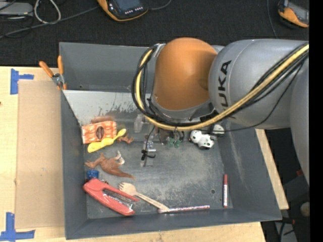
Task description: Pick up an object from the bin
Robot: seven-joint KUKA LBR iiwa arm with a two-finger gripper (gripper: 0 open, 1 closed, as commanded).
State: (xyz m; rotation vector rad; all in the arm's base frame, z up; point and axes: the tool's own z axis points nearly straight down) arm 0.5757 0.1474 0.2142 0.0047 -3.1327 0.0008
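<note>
Orange cover (182,74), end effector (147,154) over bin floor (192,180)

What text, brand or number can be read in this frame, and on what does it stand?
"KUKA": on the grey arm, running along its casing.
Orange packet: dark print, too small to read.
Red tool: any label is too blurred to read.
White marker: no legible text.

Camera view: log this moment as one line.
gripper | over bare bin floor, centre | nearest: brown toy animal, view-left | black-and-white toy, view-right
</note>
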